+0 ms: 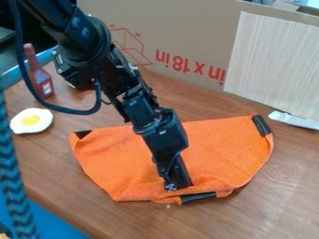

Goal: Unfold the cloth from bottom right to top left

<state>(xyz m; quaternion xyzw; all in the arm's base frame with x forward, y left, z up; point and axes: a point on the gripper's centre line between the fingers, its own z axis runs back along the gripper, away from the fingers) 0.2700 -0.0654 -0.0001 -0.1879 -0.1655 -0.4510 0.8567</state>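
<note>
Strap [12,186], zigzag-patterned, nearest the lens, down the left edge. Cloth [230,147]: orange, mid-table, lower edge rumpled; black patches at upper left, upper right and lower edge. Gripper [177,186] slants down onto cloth near its lower edge; wide, narrow or holding: cannot tell. Left of cloth: toy egg [31,121], bottle [40,79] beyond it. Behind: box [187,42], pale board [274,60] against it.

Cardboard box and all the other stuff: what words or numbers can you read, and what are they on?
"in x 18in", upside down, on the cardboard box.
Small red marks on the box: too small to read.
Label on the red bottle: too small to read.
</note>
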